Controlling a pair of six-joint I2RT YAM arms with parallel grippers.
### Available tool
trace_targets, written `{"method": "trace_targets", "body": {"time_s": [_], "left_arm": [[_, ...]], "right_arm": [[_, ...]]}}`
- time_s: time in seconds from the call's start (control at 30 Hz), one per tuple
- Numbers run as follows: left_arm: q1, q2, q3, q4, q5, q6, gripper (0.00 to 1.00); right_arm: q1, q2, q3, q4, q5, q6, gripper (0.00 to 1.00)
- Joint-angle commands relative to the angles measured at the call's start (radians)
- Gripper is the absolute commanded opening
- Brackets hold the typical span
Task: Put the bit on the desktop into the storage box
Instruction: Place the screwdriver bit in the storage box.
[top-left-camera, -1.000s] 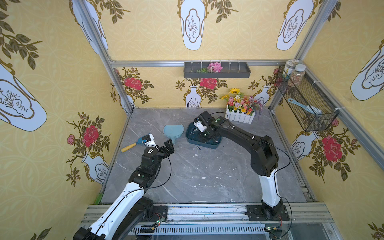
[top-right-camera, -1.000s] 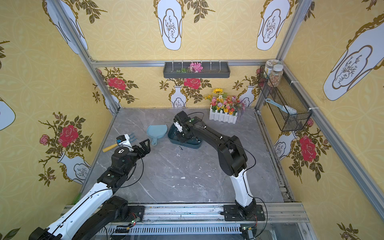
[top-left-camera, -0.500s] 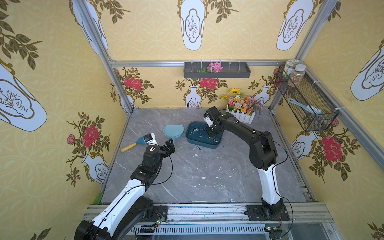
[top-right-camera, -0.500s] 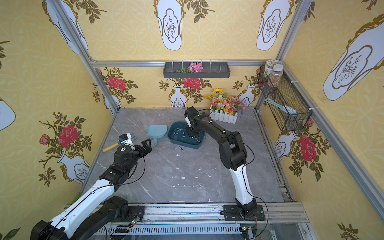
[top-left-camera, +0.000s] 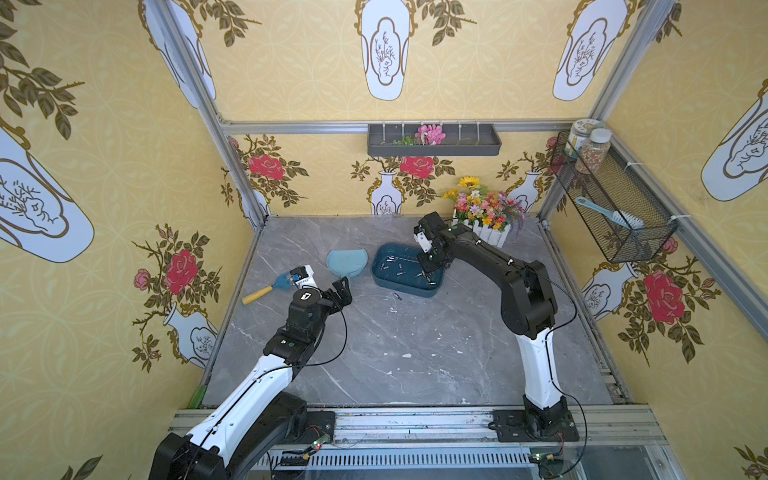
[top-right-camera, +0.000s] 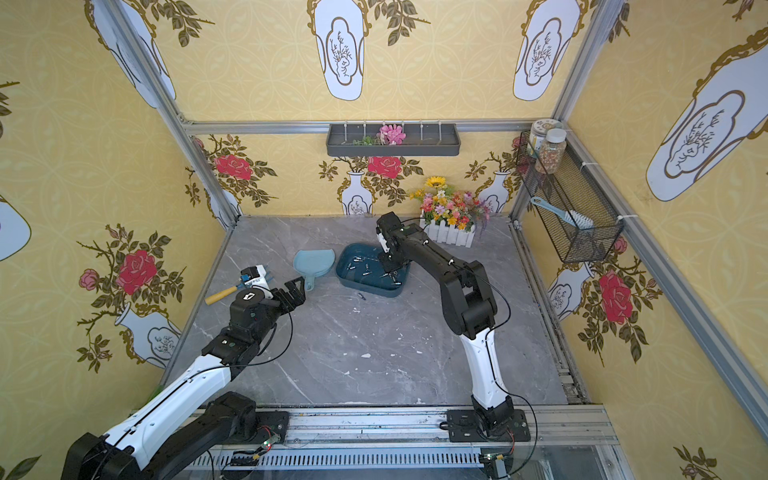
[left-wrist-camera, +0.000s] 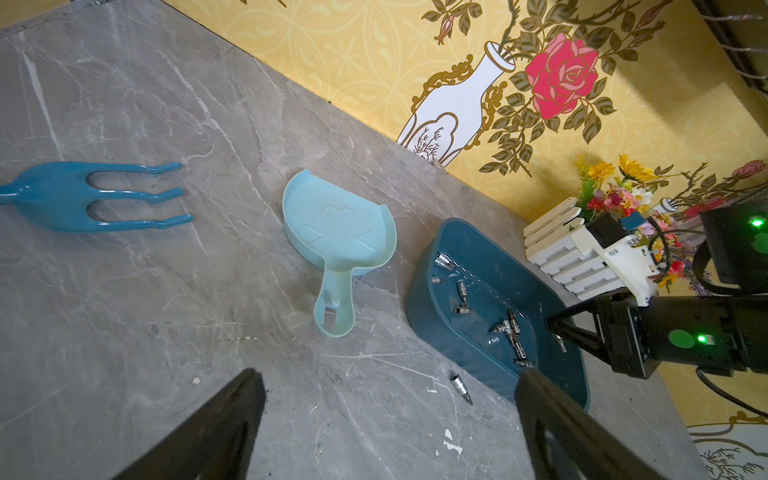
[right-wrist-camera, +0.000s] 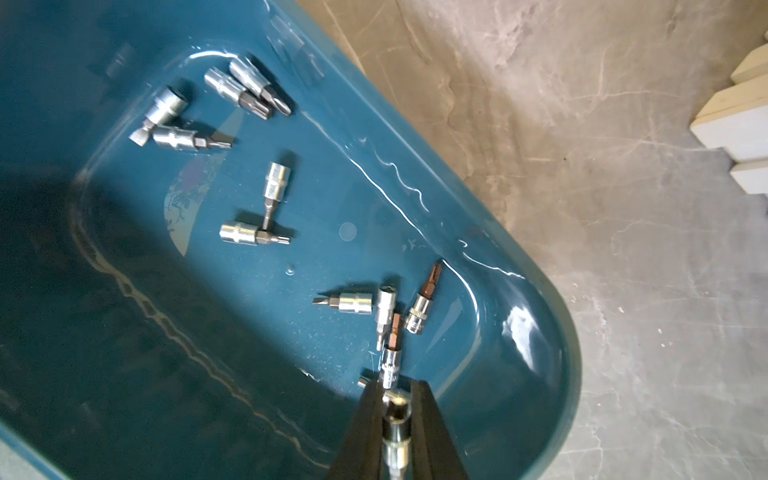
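Because its held bit (right-wrist-camera: 397, 432) is presumably to drop among the stored bits (right-wrist-camera: 276, 180), the right claw (right-wrist-camera: 395, 388) hangs clenched on it above the storage box (right-wrist-camera: 540, 353), while the left claw (left-wrist-camera: 390, 374), spread wide and empty, faces the loose bit (left-wrist-camera: 461, 388) ahead of it on the surface (left-wrist-camera: 124, 332), just beside the box.

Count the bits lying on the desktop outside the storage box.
1. A single bit lies on the desktop, just outside the storage box's near wall and apart from it. Others could be hidden from these views.
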Motion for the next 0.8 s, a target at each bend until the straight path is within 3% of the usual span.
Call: {"method": "trace_targets", "body": {"time_s": [0.0, 0.2, 0.33, 0.77], "left_arm": [[0.002, -0.005, 0.001, 0.022, 0.001, 0.006, 1.00], [0.003, -0.014, 0.002, 0.016, -0.004, 0.010, 1.00], [0.003, -0.021, 0.001, 0.005, -0.007, 0.010, 1.00], [0.005, -0.049, -0.013, -0.006, -0.019, 0.007, 1.00]], "right_arm": [[-0.001, -0.004, -0.008, 0.006, 0.008, -0.001, 0.19], [-0.001, -0.014, -0.013, 0.011, 0.011, 0.000, 0.24], [-0.001, -0.032, -0.020, 0.010, 0.018, 0.003, 0.33], [0.050, -0.179, -0.130, 0.013, 0.019, 0.033, 0.51]]}}
